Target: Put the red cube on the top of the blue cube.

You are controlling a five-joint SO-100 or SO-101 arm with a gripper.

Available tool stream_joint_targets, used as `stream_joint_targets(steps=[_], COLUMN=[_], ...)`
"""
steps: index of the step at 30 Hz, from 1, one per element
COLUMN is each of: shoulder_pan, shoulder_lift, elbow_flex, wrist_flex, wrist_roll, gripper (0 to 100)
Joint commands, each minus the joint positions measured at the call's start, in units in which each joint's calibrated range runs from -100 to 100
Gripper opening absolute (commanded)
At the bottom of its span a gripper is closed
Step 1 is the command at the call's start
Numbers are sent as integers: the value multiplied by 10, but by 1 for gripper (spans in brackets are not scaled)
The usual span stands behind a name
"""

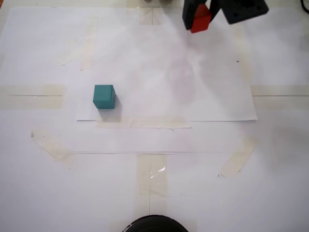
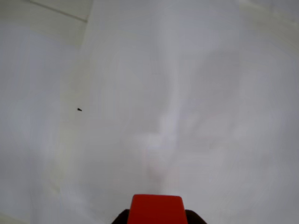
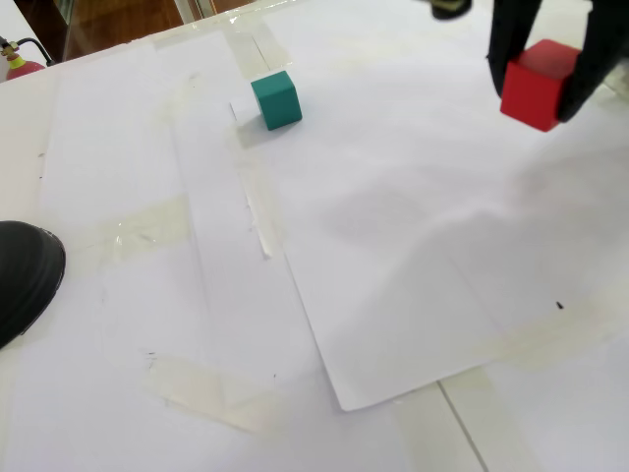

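Red cube [image 2: 156,208] sits clamped in the claw [image 1: 202,19], lifted off the surface, with the blue cube [image 1: 104,96] well apart, down-left of it in a fixed view.

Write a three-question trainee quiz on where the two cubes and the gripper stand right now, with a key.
1. True or false: the red cube rests on the paper sheet.
2. Multiple choice: the blue cube is A) in the gripper, B) alone on the paper, apart from the gripper, C) stacked under the red cube.
3. Fill in: in the wrist view, the only cube in sight is the ____ one.

Key:
1. False: it is clamped in the gripper and lifted off the sheet.
2. B.
3. Red, at the bottom edge; the blue cube is out of that view.
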Motion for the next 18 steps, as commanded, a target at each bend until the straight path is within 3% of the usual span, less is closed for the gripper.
stream_joint_targets(steps=[1,18], shoulder_pan=[50,203], shoulder_lift=[-25,171], elbow_flex=[-118,-416], wrist_flex=[44,128], wrist_roll=[30,102], gripper=[15,14])
